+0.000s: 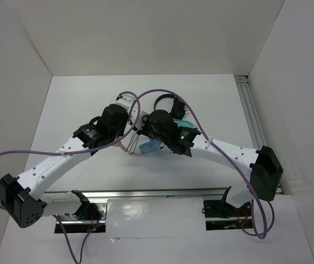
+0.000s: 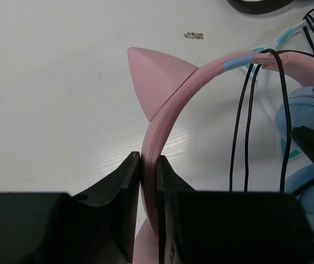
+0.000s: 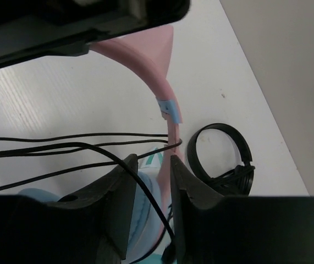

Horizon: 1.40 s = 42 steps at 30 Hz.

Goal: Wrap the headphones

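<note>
The headphones [image 1: 148, 147] lie near the middle of the table [image 1: 80, 99], between both wrists. The left gripper [image 2: 148, 162], reaching in from eight o'clock, pinches the pink headband [image 2: 170, 104] just beside a cat ear [image 2: 157, 80]. The right gripper [image 3: 150, 165], coming from four o'clock, has its jaws slightly spread, and the thin black cable [image 3: 63, 137] runs through the gap. The smaller black headphones [image 3: 222, 157] sit at one o'clock of the pink pair.
</note>
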Available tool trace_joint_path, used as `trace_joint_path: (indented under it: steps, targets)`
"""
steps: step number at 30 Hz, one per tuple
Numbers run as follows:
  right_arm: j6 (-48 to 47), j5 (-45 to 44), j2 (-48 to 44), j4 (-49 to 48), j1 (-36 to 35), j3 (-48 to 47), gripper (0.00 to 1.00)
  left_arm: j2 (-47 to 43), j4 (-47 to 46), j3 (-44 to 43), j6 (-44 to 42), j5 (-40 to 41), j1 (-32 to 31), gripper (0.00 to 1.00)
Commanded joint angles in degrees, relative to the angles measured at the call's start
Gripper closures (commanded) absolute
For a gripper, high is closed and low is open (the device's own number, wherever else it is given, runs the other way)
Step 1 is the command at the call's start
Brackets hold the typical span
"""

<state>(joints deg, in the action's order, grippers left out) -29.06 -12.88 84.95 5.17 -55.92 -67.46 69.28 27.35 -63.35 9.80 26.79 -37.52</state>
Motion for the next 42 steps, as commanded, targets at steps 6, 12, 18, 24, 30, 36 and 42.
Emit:
trace_joint_path:
  steps: [6,12,18,24,30,36,42]
  targets:
    - [-0.4,-2.7,-1.6,-5.3,4.4,-0.7,0.54,-1.7,-0.8,-0.2,-0.4,1.2,-1.3,1.00]
    - [1.5,1.8,-1.6,-6.6,9.0,0.6,0.49,-4.3,1.4,0.5,-0.4,-1.7,-1.3,1.00]
    - [3.1,4.2,0.6,-6.8,11.6,0.0,0.48,-7.9,1.4,2.4,0.2,-3.8,-1.3,1.00]
    - [5.4,8.8,-1.7,-5.1,12.2,-2.0,0.40,-7.4,3.5,2.4,1.4,-7.5,0.2,1.00]
    - [9.5,9.6,-8.2,-3.8,12.2,-1.5,0.23,-4.3,5.4,-0.3,6.2,-11.7,9.4,1.00]
    - [13.0,5.7,-14.0,-1.6,12.2,-0.9,0.10,0.3,3.8,-2.7,7.6,-21.6,20.0,1.00]
    - [15.9,4.4,-16.8,-0.5,11.6,0.2,0.00,5.3,-1.6,-3.3,8.1,-31.6,31.4,1.00]
